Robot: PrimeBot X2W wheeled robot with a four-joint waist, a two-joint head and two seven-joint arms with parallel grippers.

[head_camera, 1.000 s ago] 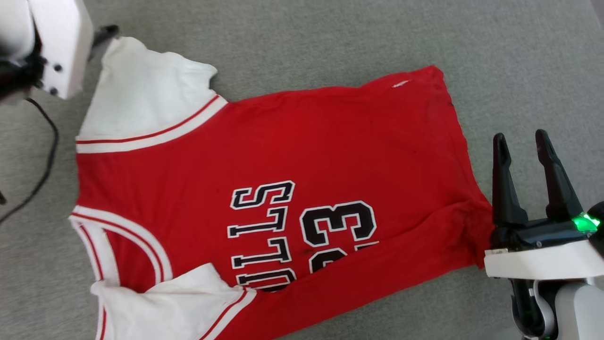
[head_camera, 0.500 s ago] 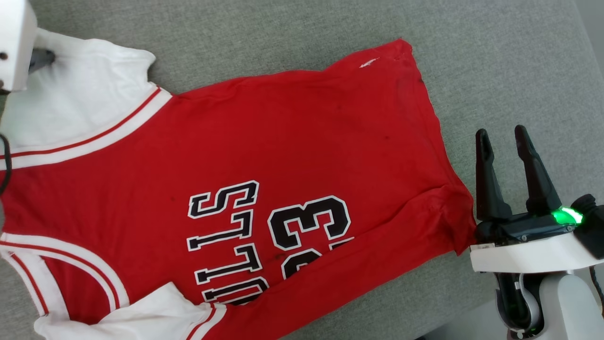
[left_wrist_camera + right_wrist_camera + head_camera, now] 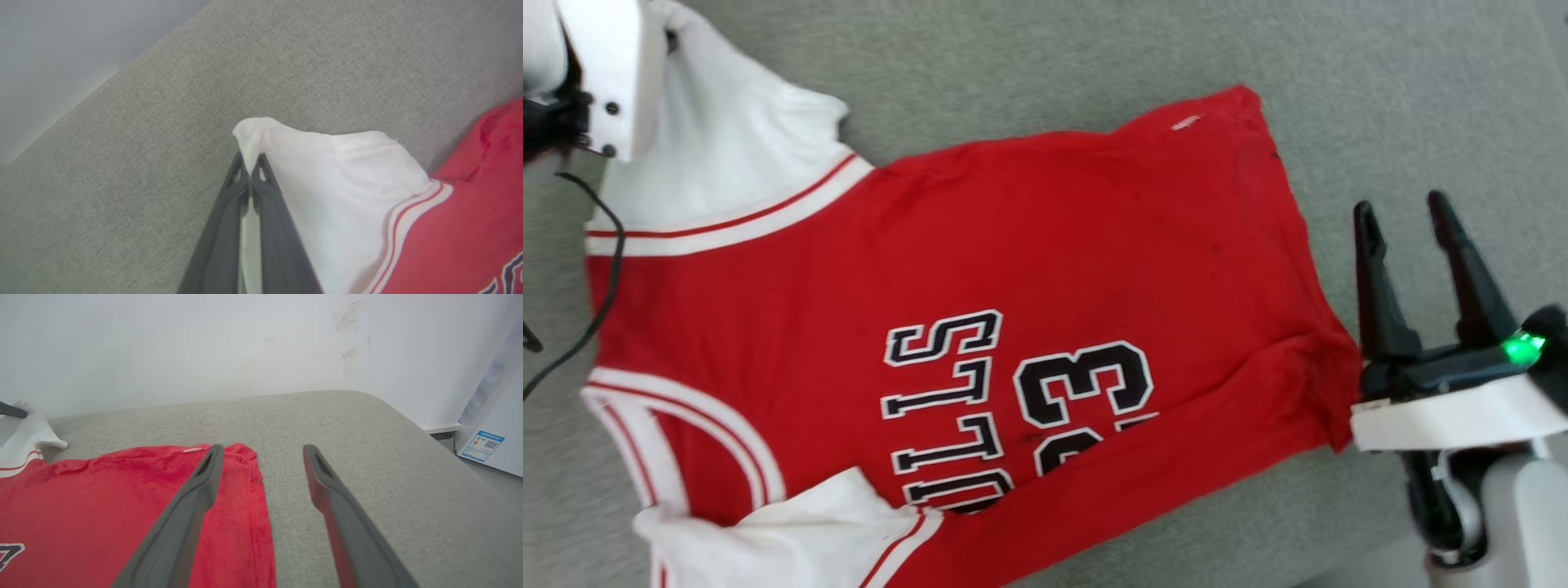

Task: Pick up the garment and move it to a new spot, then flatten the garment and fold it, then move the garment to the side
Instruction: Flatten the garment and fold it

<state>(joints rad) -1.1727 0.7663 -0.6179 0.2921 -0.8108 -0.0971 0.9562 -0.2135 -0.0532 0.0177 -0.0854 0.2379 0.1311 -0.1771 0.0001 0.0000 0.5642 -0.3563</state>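
The garment (image 3: 1013, 269), a red jersey with white sleeves and black "BULLS 23" lettering, lies spread face up on a grey cushioned surface (image 3: 1054, 65). Its near side is folded over part of the lettering. In the left wrist view my left gripper (image 3: 250, 161) is shut on the tip of the far white sleeve (image 3: 327, 171), which bunches into a peak at the fingertips. In the head view that arm's white wrist housing (image 3: 605, 73) sits at the top left, over the sleeve. My right gripper (image 3: 1401, 208) stands open beside the hem, nothing between its fingers (image 3: 196, 498), the left one over the hem.
A black cable (image 3: 605, 278) hangs down at the left edge. Behind the cushion rises a white wall (image 3: 204, 343). The cushion rounds off at the right, where a white appliance with a blue label (image 3: 482, 445) stands. Bare grey cushion lies right of the hem.
My left gripper has shut on the tip of the white sleeve, which now stands up in a peak. The head camera has shifted. The right gripper has stayed open beside the hem.
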